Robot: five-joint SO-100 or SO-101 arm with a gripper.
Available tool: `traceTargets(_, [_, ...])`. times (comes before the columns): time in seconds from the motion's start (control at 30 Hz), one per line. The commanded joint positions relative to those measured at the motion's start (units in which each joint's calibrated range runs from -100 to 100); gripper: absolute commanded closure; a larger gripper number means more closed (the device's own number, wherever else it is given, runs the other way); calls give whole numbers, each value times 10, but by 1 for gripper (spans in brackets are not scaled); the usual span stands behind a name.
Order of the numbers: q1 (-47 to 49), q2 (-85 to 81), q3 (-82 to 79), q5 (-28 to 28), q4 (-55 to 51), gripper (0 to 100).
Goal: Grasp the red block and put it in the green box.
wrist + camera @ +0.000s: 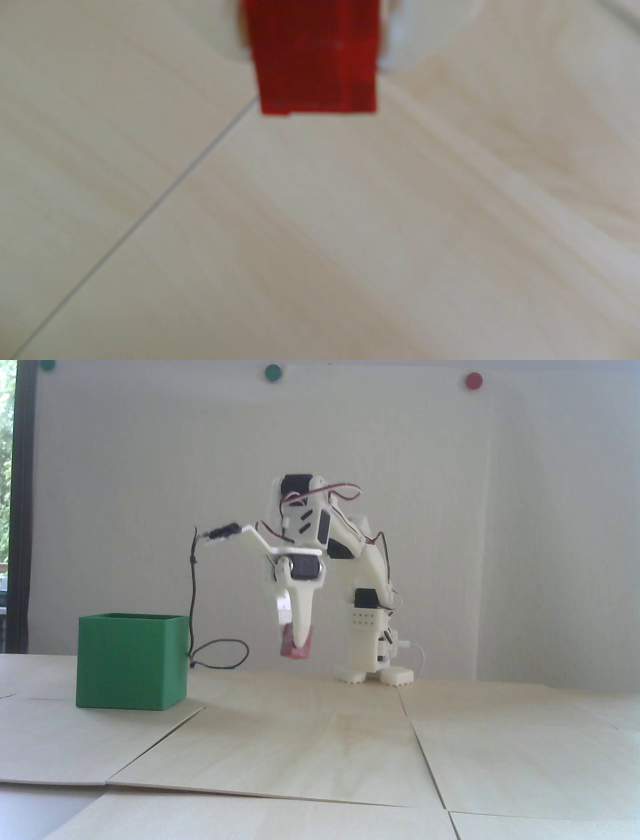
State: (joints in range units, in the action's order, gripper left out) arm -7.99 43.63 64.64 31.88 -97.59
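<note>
In the fixed view the gripper [296,641] points down with its jaws clamped on the red block [287,647], lifted off the table [320,740], right of the green box [131,662].

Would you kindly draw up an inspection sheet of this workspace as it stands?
Surface: pale wooden table panels with visible seams.
Job's things: small glossy red block held clear of the table; large open-topped green box stands left in the fixed view, apart from it.
Clutter: nothing seen.
Grippers: white gripper points down, fingers shut on the block.
Cables: black cable droops beside the box, looping onto the table.
Surroundings: white wall, round magnets.
</note>
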Motion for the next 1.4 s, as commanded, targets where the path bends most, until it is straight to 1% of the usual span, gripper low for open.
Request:
traceTargets(0.0, [-56,-187,57,-14,-18,98])
traceTargets(0.13, [-113,-229,65,-40,4,98])
traceTargets(0.23, [-162,-238,65,-51,84,98])
traceTargets(0.27, [-183,-238,62,-51,128,98])
traceTargets(0.3, [-199,-238,59,-47,174,98])
traceTargets(0.4, [-229,-235,56,-45,267,98])
traceTargets(0.47, [-246,-222,38,-31,321,98])
traceTargets(0.5, [-255,-206,29,-14,365,98])
traceTargets(0.6, [-266,-170,17,2,435,98])
traceTargets(0.73, [-264,-144,17,22,419,98])
traceTargets(0.9, [-249,-133,18,59,333,97])
traceTargets(1.0, [-242,-133,20,67,290,96])
traceTargets(1.03, [-241,-133,22,67,279,94])
traceTargets(1.07, [-234,-133,24,67,263,87])
traceTargets(1.13, [-233,-133,24,67,250,81])
traceTargets(1.17, [-231,-134,24,67,236,74])
traceTargets(1.2, [-230,-135,24,67,229,71])
traceTargets(1.23, [-230,-136,24,67,221,71])
traceTargets(1.27, [-230,-137,24,67,213,73])
traceTargets(1.3, [-227,-138,24,67,204,80])
traceTargets(1.37, [-222,-141,24,67,191,98])
